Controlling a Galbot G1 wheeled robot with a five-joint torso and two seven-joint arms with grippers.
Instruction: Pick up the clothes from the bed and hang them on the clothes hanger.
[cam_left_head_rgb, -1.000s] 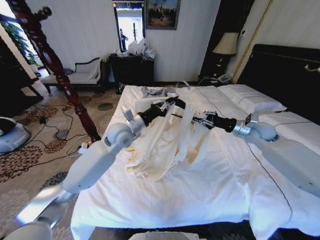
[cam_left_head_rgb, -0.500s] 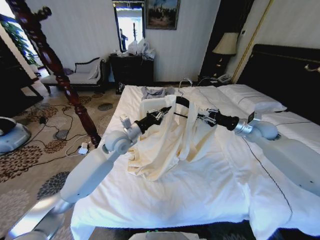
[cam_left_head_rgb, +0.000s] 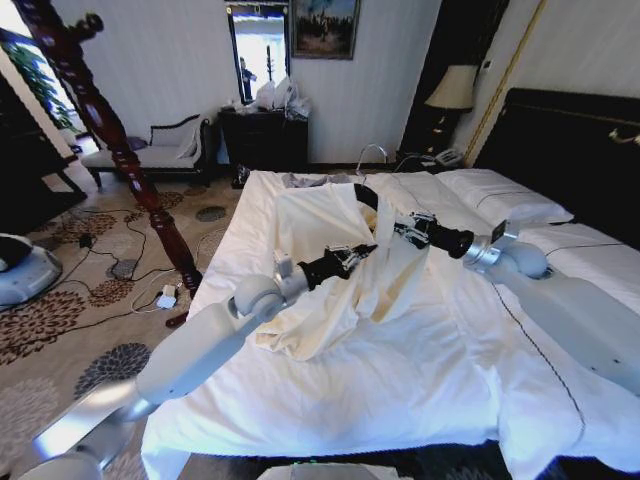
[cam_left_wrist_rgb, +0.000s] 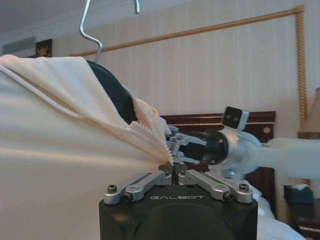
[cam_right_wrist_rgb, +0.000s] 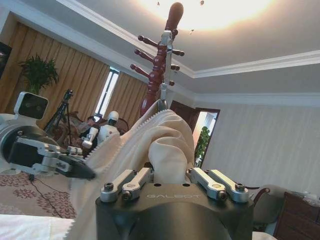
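Observation:
The cream clothes (cam_left_head_rgb: 330, 250) hang over the black clothes hanger (cam_left_head_rgb: 366, 196), whose silver hook (cam_left_head_rgb: 370, 150) points up above the bed (cam_left_head_rgb: 400, 400). My right gripper (cam_left_head_rgb: 398, 228) is shut on the hanger's end, and cloth bulges between its fingers (cam_right_wrist_rgb: 131, 181). My left gripper (cam_left_head_rgb: 366, 250) is shut on the garment's zipper edge (cam_left_wrist_rgb: 155, 142), just below and nearer than the right one. In the left wrist view the hanger (cam_left_wrist_rgb: 112, 87) shows under the draped collar, with the right gripper (cam_left_wrist_rgb: 175, 146) close behind. The garment's lower part still rests on the sheet.
A grey-blue garment (cam_left_head_rgb: 300, 181) lies at the bed's far edge. White pillows (cam_left_head_rgb: 500, 195) and the black headboard (cam_left_head_rgb: 570, 150) are on the right. A dark wooden coat stand (cam_left_head_rgb: 100, 120) rises on the carpet to the left. A lamp (cam_left_head_rgb: 452, 88) stands in the far corner.
My left gripper has moved down and nearer, drawing the garment's edge with it. More cloth now covers the hanger, which has risen a little. The right arm has barely moved.

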